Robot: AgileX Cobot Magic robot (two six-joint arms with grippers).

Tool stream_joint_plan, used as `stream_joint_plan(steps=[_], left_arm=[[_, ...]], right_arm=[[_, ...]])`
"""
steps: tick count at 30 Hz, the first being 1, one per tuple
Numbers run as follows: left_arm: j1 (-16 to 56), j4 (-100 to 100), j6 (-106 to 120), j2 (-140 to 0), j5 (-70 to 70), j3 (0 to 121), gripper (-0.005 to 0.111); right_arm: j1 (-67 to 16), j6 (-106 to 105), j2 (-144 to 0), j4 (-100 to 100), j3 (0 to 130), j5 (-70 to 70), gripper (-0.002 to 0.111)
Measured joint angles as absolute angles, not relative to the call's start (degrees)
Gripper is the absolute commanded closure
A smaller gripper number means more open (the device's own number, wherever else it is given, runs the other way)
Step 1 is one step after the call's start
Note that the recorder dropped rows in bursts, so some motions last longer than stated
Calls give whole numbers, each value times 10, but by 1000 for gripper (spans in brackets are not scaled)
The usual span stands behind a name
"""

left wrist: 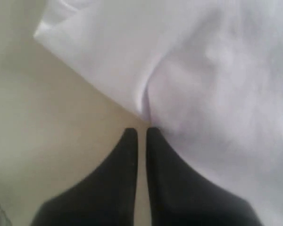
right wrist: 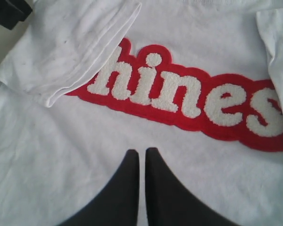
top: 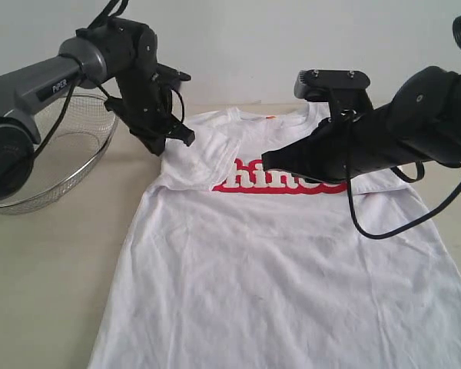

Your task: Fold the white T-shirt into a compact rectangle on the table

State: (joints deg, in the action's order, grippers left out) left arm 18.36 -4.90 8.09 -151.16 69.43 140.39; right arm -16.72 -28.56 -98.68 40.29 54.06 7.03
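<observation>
1. Tabletop (top: pixel 54 269): pale beige, carries everything.
2. White T-shirt (top: pixel 276 277): lies face up, centre of tabletop, collar at far side, body spread w/ light creases. Hem runs out of the exterior view. Fold only begun.
3. Mesh basket (top: pixel 69 154): beside shirt, under left arm. Risk: arm knocks it on a wide swing.
4. Left claw (left wrist: pixel 141 132): closed, tips at the cloth's folded edge by the shoulder; no fabric seen between them. Risk: tips snag the edge on leaving and drag the fold open.
5. Right claw (right wrist: pixel 141 153): closed, empty, over the chest just below the lettering. Risk: neither claw can pick up cloth until it opens; pressing down shut would only bunch the fabric.
6. Left sleeve (top: pixel 200 157): folded inward, covers the first letter. Opposite sleeve appears tucked in too, partly hidden by arm. Risk: may spring back.
7. Lettering (right wrist: pixel 188 92): white on red band.
8. Cable (top: pixel 384 227): loops low over shirt; could catch cloth.
9. Neck tag (top: pixel 270 118): orange, at collar.
</observation>
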Motion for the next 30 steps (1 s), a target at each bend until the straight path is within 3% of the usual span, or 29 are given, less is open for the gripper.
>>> stream_joint_plan(steps=[14,30], left_arm=[[186,62,85,-1490,680,1405,102],[187,33,80,-1528,665,1405,102]], right_arm=[[-167,-286,-987,403,541,70,108],[-167,-289,-987,403,541,74,108]])
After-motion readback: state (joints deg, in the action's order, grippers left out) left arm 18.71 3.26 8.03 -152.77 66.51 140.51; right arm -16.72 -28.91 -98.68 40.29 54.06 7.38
